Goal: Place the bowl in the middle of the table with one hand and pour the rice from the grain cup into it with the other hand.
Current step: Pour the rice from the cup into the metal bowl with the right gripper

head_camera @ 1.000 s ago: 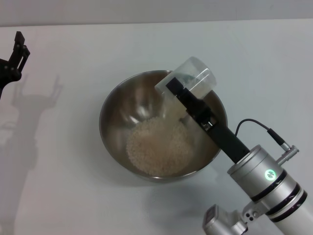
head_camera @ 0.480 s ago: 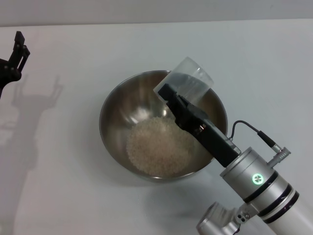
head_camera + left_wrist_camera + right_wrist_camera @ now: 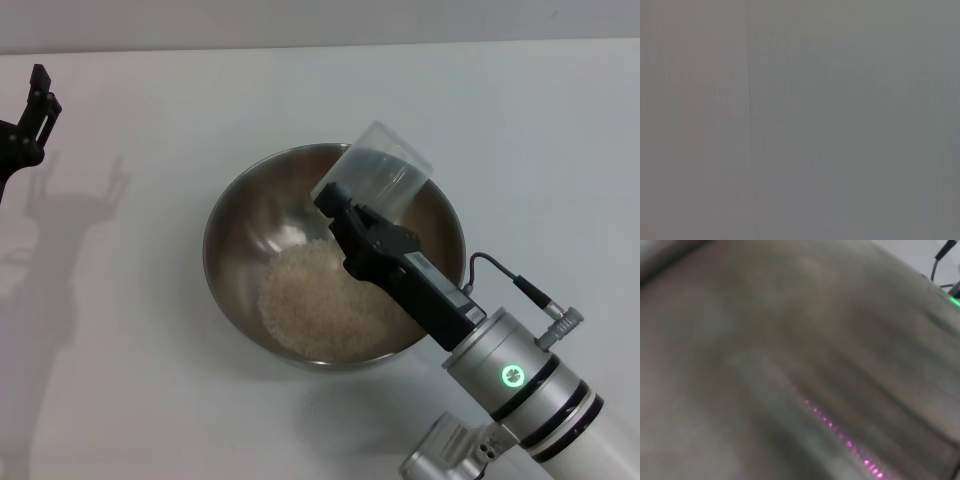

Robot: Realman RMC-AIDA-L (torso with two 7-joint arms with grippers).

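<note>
Steel bowl (image 3: 245, 215) mid-table (image 3: 150, 400), rice (image 3: 320, 300) heaped inside; clear grain cup (image 3: 385, 170) tipped over its far rim.

Right arm: silver-white, reaching in from the near right; black two-fingered right gripper (image 3: 345, 205) clamped on something, wrist rolled over. Left arm: black left gripper (image 3: 30, 115) raised at far left edge, idle.

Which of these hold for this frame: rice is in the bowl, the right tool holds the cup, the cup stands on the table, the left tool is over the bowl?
1. Rice lies in the bowl. True.
2. The right tool holds the cup tipped over the bowl. True.
3. The cup stands upright on the table. False: it is held in the air above the bowl.
4. The left tool is over the bowl. False: it is at the table's far left edge, away from it.
</note>
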